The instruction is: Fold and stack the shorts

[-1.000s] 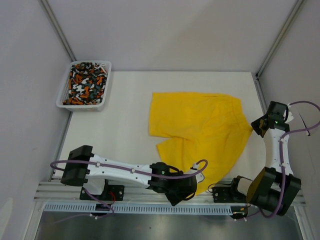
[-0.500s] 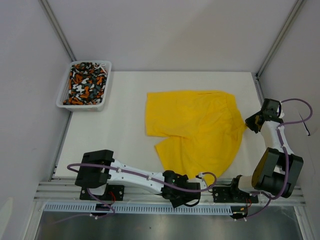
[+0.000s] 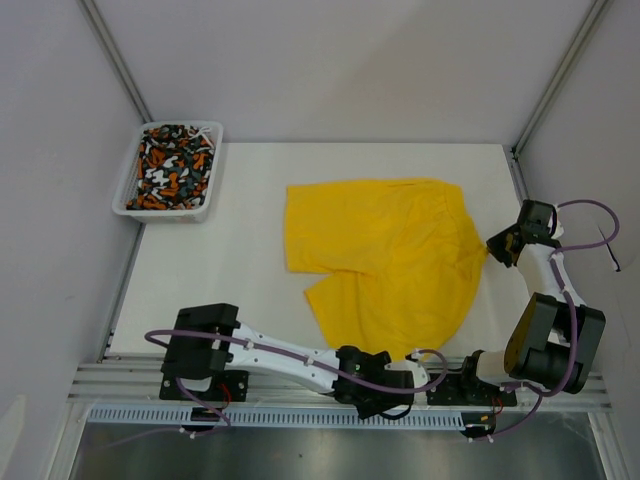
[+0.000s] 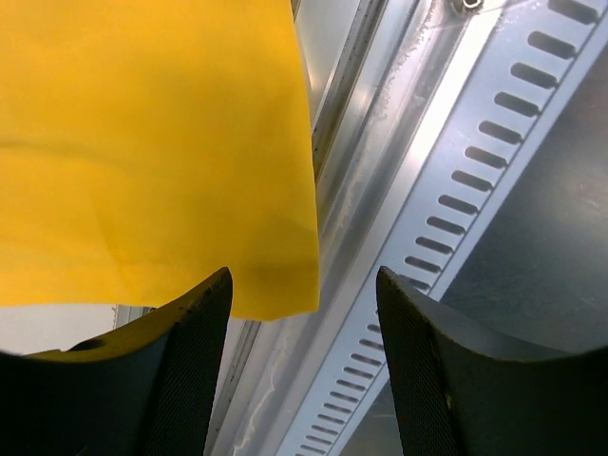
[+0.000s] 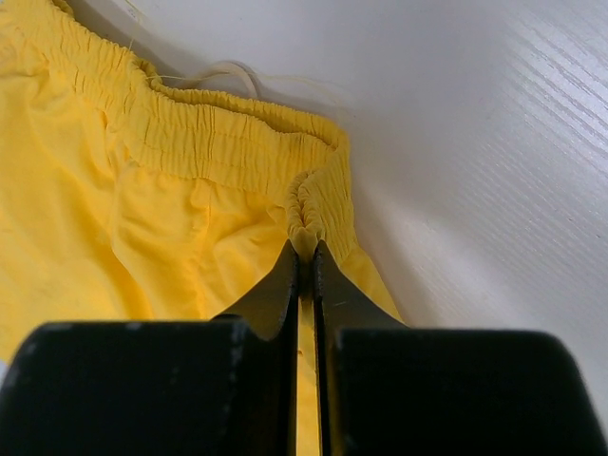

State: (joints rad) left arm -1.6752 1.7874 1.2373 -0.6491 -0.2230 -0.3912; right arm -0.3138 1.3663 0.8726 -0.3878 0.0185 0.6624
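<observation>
- Presently, my right tool (image 5: 305, 249) is clamped on the waistband of the yellow shorts (image 3: 385, 255), which lie spread on the tabletop (image 3: 250, 200).
- My left tool (image 4: 302, 280) stands agape, the hem corner loose just beyond its fingers.
- Judged light and limp; best held at elastic or hems.

White mesh basket (image 3: 165, 214), table (image 3: 250, 290) far-left corner; slotted rail (image 4: 475, 190) near edge.
</observation>
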